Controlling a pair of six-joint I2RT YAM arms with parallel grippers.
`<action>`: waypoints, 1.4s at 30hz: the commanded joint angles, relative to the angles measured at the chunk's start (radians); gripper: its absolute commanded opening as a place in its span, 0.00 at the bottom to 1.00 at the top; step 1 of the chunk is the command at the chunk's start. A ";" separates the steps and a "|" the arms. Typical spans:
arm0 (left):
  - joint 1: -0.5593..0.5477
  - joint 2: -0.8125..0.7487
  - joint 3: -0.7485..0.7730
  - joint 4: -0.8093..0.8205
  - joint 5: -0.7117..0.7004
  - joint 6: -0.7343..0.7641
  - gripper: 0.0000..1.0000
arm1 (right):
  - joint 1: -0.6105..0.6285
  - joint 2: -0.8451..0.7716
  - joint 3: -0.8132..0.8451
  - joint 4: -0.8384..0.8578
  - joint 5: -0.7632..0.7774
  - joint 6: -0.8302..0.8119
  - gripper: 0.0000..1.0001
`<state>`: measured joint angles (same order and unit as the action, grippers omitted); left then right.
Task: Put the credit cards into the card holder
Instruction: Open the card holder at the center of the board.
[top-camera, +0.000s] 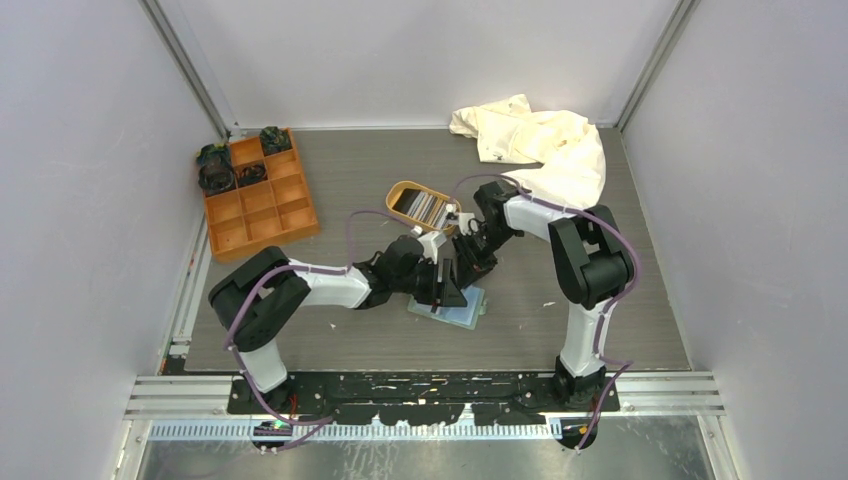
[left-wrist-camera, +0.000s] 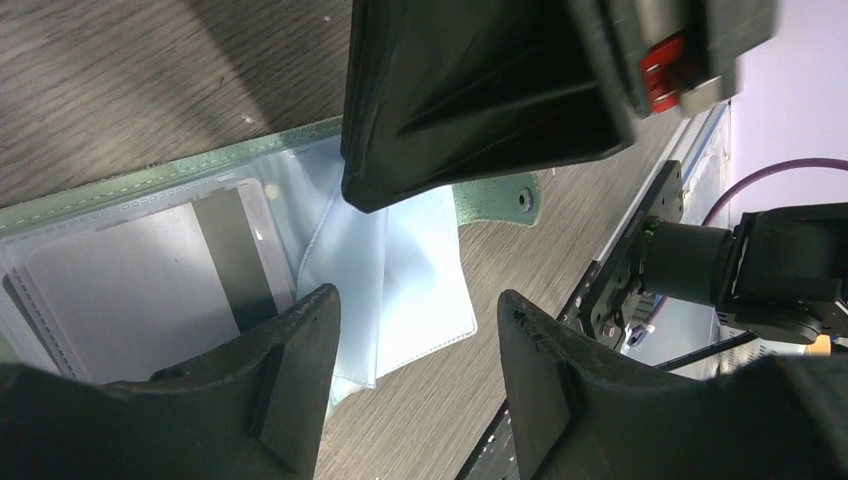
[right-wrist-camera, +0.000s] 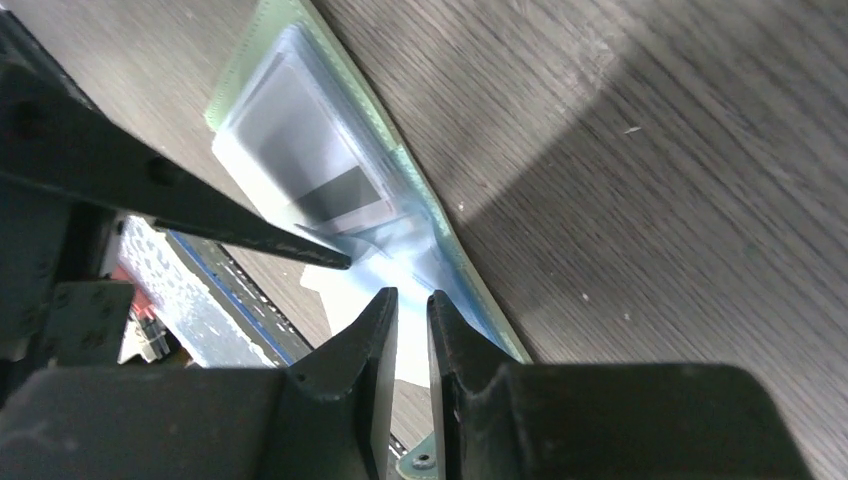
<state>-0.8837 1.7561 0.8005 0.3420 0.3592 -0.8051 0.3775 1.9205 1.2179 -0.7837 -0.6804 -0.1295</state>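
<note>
done: striped card (left-wrist-camera: 130, 290) sleeved in open card holder (left-wrist-camera: 60, 200), under both jaws
todo: more credit cards (top-camera: 430, 208) in tray (top-camera: 395, 192), beyond jaws
left gripper (left-wrist-camera: 415, 312): spread, empty
right gripper (right-wrist-camera: 408, 300): nearly together at a sleeve, can't tell if pinching

Bright, even overhead light; top view sharp. Left gripper's black fingers (left-wrist-camera: 290, 400) blurred, hard shadow crosses dark wood-grain table (right-wrist-camera: 700, 200), sage-green card holder (left-wrist-camera: 490, 195) sleeves probably overexposed.

Both my arms are built alike. The left arm (top-camera: 330, 285) and right arm (top-camera: 578, 335) have white tube links between bulky black joint housings, and a purple cable (top-camera: 320, 268) trails along each. The left gripper (left-wrist-camera: 415, 300) has thick matte-black wedge fingers (left-wrist-camera: 290, 390). The right gripper (right-wrist-camera: 411, 297) has the same ones.
</note>
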 joint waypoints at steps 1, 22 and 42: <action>-0.004 -0.081 0.001 0.059 -0.003 0.001 0.60 | 0.019 0.013 0.043 -0.051 0.066 -0.043 0.23; 0.006 -0.135 0.001 -0.147 -0.140 0.061 0.50 | 0.021 0.004 0.062 -0.130 -0.011 -0.159 0.23; -0.017 -0.055 0.018 -0.005 0.051 0.005 0.52 | -0.005 -0.084 0.079 -0.162 -0.071 -0.202 0.24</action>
<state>-0.8848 1.6829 0.8024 0.2386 0.3504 -0.7834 0.3912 1.9285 1.2533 -0.9199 -0.7086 -0.3061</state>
